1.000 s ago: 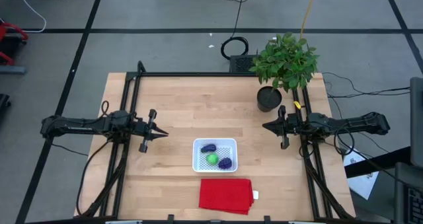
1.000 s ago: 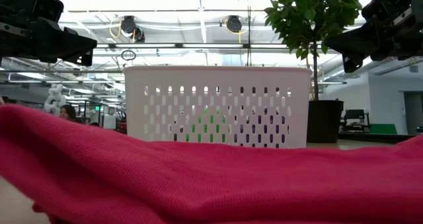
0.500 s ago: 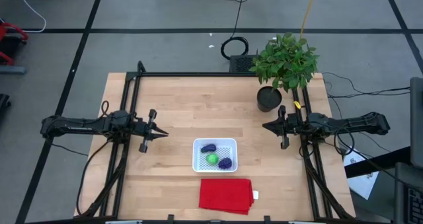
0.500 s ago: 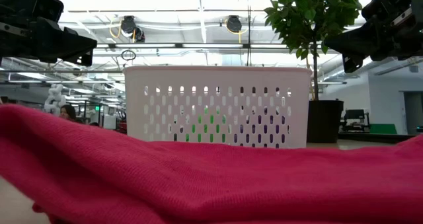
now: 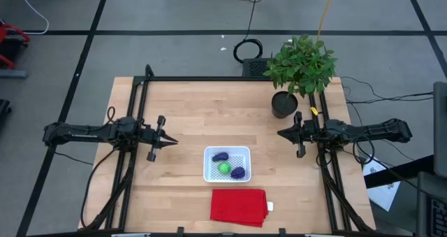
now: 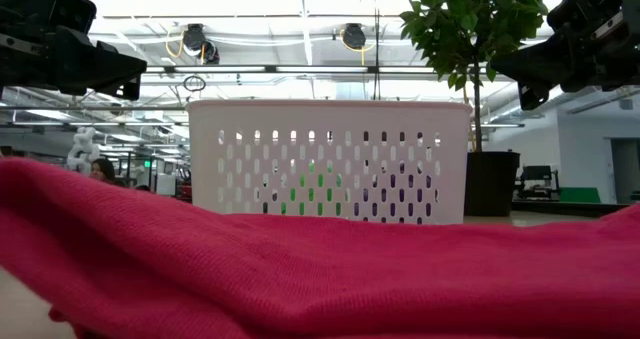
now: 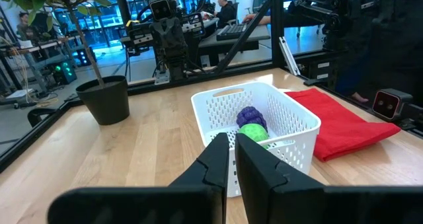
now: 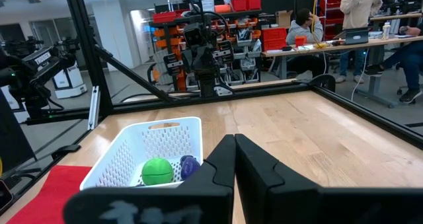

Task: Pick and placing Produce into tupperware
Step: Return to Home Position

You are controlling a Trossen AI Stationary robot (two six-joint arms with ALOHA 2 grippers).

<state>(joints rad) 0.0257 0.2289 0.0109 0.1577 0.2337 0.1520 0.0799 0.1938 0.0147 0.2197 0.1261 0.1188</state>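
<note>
High view: white basket sits on the wooden table, roughly midway between the two arms, just behind the red cloth. Basket is small and near-square, with rounded corners, slotted walls and a dotted mesh floor.

Contents are all three produce pieces:
- green ball: bright, round, about mid-basket
- dark purple lump: oblong, just beside the ball on the side away from the cloth
- other purple lump: same colour, in the corner toward the cloth and the right arm, close to the ball; can't tell if they touch

Each piece is far smaller than the basket.

Low view: the cloth's fold fills the foreground and hides the basket's base. Green and purple show through the wall slots.

Both wrist views look into the basket. Each shows the ball plus one purple lump next to it; the second lump is hidden there.

The cloth is flat and rectangular and carries nothing. The potted plant stands in its black pot at the table's far right corner.

The left gripper hangs over the table's left part, well apart from the basket and pointing inward. Its fingers are together with only a sliver between them, gripping nothing. The right gripper mirrors it on the right, near the pot, with fingers pressed together and empty.
</note>
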